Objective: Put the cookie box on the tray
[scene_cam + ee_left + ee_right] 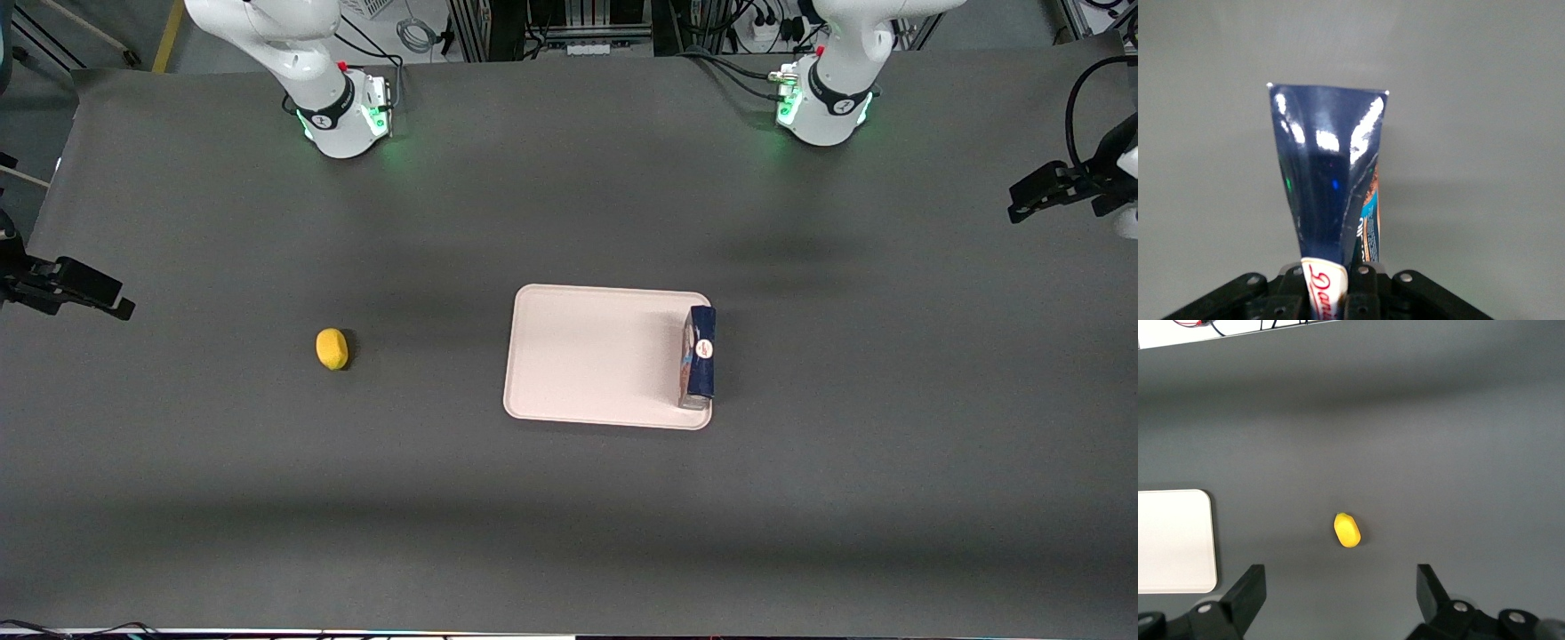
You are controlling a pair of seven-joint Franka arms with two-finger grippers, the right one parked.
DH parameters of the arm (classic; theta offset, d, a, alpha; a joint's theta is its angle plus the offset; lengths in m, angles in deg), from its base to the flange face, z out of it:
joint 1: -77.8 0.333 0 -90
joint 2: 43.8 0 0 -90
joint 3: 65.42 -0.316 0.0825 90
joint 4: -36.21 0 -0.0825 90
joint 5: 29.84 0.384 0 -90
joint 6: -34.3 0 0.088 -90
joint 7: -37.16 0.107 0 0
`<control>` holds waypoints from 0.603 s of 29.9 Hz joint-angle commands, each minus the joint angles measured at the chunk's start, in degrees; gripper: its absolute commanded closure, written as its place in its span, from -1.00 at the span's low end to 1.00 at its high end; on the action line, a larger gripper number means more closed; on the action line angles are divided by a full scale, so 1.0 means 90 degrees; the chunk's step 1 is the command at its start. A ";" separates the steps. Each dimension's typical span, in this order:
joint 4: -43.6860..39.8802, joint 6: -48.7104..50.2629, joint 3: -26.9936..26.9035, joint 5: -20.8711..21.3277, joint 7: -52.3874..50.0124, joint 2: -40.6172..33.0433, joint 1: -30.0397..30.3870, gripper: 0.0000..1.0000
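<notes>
In the left wrist view the dark blue cookie box (1328, 180) sticks out from between the fingers of my left gripper (1327, 283), which is shut on it at its white-red logo, over plain grey table. The front view disagrees. There the cookie box (701, 356) stands on its narrow side on the pale pink tray (587, 356), at the rim toward the working arm's end. In that view my left gripper (1022, 203) hangs far off at the working arm's end of the table, apart from box and tray. One end of the tray (1171, 540) shows bare in the right wrist view.
A small yellow lemon-like object (331, 348) lies on the dark grey table (569, 516) toward the parked arm's end, level with the tray. The same lemon-like object (1347, 531) shows in the right wrist view. Both arm bases stand farthest from the front camera.
</notes>
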 commanded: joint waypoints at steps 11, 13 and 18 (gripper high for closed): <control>0.0919 -0.0574 -0.0075 -0.0148 0.0232 -0.0641 -0.0074 -1.00; 0.0861 -0.0584 -0.0036 -0.0149 0.0232 -0.0612 -0.0084 -1.00; 0.0675 -0.0516 0.0257 -0.0168 0.0213 -0.0524 -0.0084 -1.00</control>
